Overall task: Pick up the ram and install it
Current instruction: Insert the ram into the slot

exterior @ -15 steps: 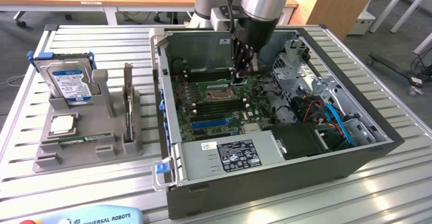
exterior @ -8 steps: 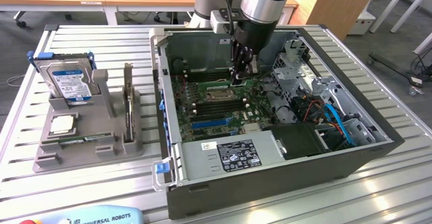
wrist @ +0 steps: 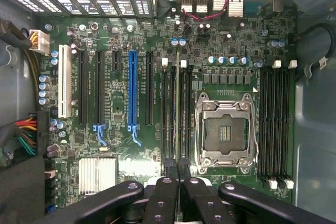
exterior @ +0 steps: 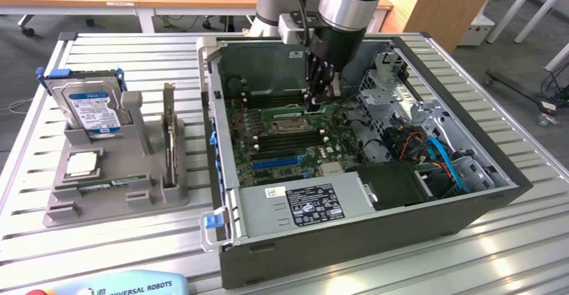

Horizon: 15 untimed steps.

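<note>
Ram (wrist: 178,114): edge-on, upright, pinched in hand (wrist: 178,176); in line with slots (wrist: 169,124) beside socket (wrist: 226,129); seated or not, cannot tell. Hand clenched on ram, down inside case (exterior: 356,235). Case on counter (exterior: 133,62). Drive (exterior: 89,105) in holder (exterior: 160,175), exterior view's left of case.
</note>
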Tool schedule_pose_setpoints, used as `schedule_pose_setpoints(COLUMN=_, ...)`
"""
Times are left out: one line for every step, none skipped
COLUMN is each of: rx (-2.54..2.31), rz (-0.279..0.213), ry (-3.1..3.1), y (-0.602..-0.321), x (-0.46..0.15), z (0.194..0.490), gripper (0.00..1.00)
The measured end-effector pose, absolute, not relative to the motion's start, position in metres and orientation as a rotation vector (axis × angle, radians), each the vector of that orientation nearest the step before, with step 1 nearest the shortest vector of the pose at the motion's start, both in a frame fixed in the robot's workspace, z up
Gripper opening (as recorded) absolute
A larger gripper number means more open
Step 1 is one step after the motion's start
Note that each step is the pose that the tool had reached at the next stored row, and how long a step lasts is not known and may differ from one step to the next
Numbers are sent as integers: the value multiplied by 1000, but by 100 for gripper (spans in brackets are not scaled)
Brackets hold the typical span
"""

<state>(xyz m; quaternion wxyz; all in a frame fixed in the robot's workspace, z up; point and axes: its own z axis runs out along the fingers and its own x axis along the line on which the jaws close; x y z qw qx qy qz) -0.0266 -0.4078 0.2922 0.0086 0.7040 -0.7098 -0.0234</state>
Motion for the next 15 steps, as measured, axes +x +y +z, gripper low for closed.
schedule_pose_setpoints(rx=2200, rz=-73, ry=-2218, y=-408, x=-27, z=292, gripper=12)
schedule_pose_setpoints(rx=2200, rz=-73, ry=-2218, y=-408, x=-26, z=292, gripper=12)
schedule_pose_setpoints(rx=2200, rz=-73, ry=-2218, y=-408, x=-26, z=292, gripper=12)
schedule_pose_setpoints(rx=2200, rz=-73, ry=-2218, y=-408, x=-26, z=292, gripper=12)
schedule_pose_setpoints(rx=2200, rz=-73, ry=-2218, y=-409, x=-26, z=292, gripper=12)
schedule_pose_setpoints(rx=2200, rz=-73, ry=-2218, y=-410, x=-26, z=292, gripper=12)
schedule_pose_setpoints(rx=2200, rz=-73, ry=-2218, y=-411, x=-26, z=292, gripper=12)
schedule_pose_setpoints(rx=2200, rz=-73, ry=-2218, y=-411, x=-26, z=292, gripper=12)
schedule_pose_setpoints(rx=2200, rz=-73, ry=-2218, y=-412, x=-26, z=292, gripper=12)
schedule_pose_setpoints(rx=2200, rz=-73, ry=-2218, y=-413, x=-26, z=292, gripper=12)
schedule_pose_setpoints(rx=2200, rz=-73, ry=-2218, y=-413, x=-26, z=292, gripper=12)
schedule_pose_setpoints(rx=2200, rz=-73, ry=-2218, y=-413, x=-26, z=292, gripper=12)
schedule_pose_setpoints(rx=2200, rz=-73, ry=-2218, y=-413, x=-26, z=292, gripper=12)
schedule_pose_setpoints(rx=2200, rz=-73, ry=-2218, y=-413, x=-26, z=291, gripper=12)
schedule_pose_setpoints(rx=2200, rz=-73, ry=-2218, y=-413, x=-26, z=291, gripper=12)
